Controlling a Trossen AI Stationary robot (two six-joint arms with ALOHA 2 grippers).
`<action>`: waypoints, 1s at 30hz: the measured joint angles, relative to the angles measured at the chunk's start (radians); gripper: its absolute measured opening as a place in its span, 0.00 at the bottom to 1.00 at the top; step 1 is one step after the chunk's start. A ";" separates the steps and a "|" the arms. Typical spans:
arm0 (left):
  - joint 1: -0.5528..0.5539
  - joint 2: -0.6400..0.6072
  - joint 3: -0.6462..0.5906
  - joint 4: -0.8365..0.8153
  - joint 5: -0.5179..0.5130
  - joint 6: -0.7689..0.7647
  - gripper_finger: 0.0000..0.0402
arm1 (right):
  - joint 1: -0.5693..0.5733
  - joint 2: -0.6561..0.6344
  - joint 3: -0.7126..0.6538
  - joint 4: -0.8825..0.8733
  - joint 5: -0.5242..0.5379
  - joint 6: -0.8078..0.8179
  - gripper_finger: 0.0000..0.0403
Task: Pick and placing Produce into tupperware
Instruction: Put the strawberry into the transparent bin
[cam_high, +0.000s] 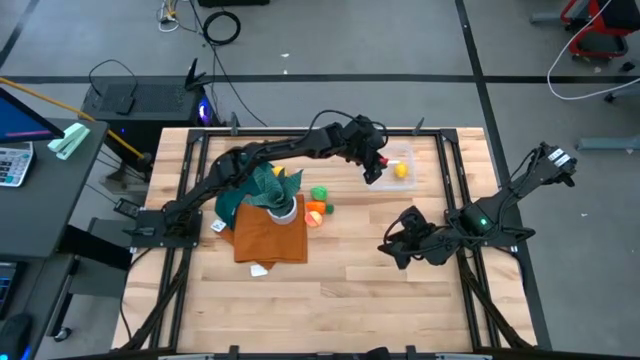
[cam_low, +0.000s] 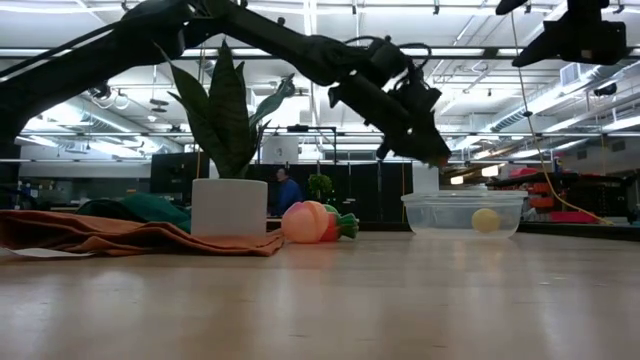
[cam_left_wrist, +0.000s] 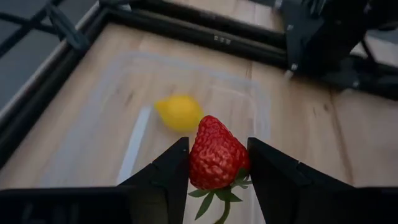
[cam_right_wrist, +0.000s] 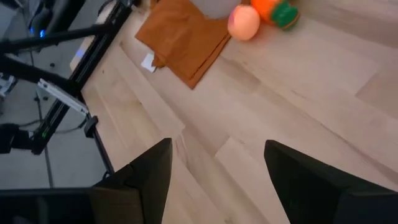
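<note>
My left gripper hangs over the clear tupperware near the table's far edge, shut on a red strawberry. A yellow lemon lies on the tupperware's floor; in the low view the lemon shows through the clear wall. A peach, an orange piece and a green piece rest on the table beside the white plant pot. My right gripper waits open, high over the table's right half. My left gripper pinches the strawberry by its two sides between both fingers, slanting down from above. The berry's pointed end faces away from the wrist and its green leaves trail back between the fingers. It is lifted clear, over the tupperware beside the lemon.
A potted plant stands on an orange cloth on the left half, next to a green cloth. A small white tag lies near the cloth. Black frame rails run along the table's sides. Bare wood lies along the near side.
</note>
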 joint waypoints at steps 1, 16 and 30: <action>0.000 0.011 0.001 0.014 -0.001 0.003 0.38 | 0.000 0.000 0.000 -0.001 0.004 0.002 0.54; 0.005 0.063 0.001 -0.010 -0.004 0.011 0.38 | 0.000 0.000 0.000 -0.004 0.009 0.014 0.54; 0.004 0.070 0.001 -0.037 -0.004 0.026 0.38 | 0.000 0.000 0.000 -0.005 0.009 0.013 0.54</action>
